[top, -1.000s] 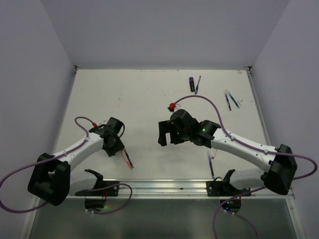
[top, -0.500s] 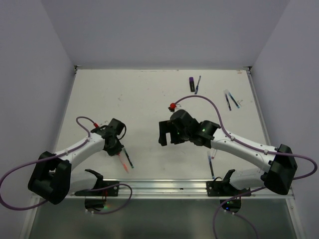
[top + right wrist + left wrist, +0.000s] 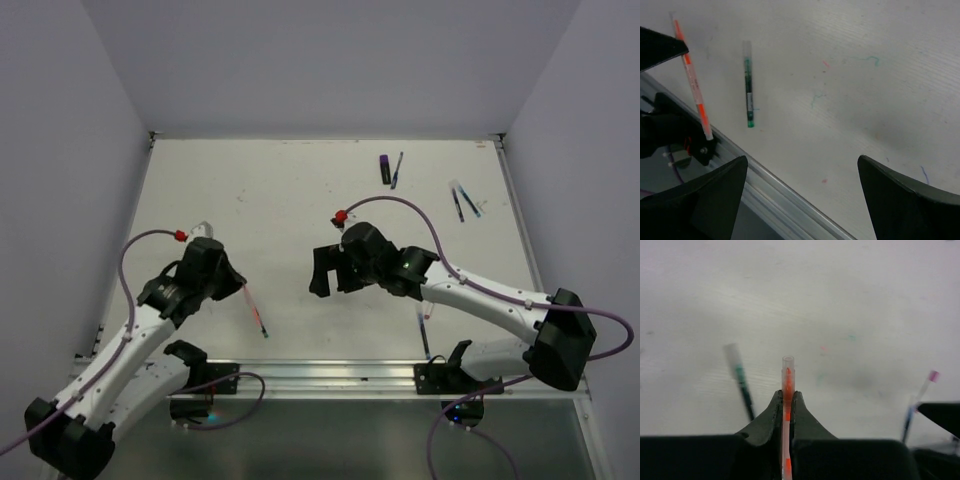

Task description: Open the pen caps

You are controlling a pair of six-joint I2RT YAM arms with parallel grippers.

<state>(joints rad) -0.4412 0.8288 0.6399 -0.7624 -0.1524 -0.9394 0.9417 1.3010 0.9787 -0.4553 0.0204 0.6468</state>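
**Left tool** [image 3: 786, 396]: closed tight on a red pen [image 3: 787, 377]. The pen's clear end sticks out past the fingertips, and it is held above the worktop [image 3: 280, 200] on the near left side.

**Right tool** [image 3: 800, 170]: spread wide and holding nothing, hanging over the middle of the worktop and facing the left tool.

**Green pen** [image 3: 748, 85]: lies flat on the worktop just beside the held red pen, close to the metal rail [image 3: 330, 372] along the near edge.

**Pen with a pink end** [image 3: 932, 375]: pale barrel, lies near the rail on the right, under the right arm.

**Purple marker** [image 3: 384, 168]: stubby, at the far edge right of centre, with a thin blue pen [image 3: 397, 170] just beside it.

**Pair of dark pens** [image 3: 462, 202]: lie side by side at the far right. From this view I cannot tell whether their caps are on.
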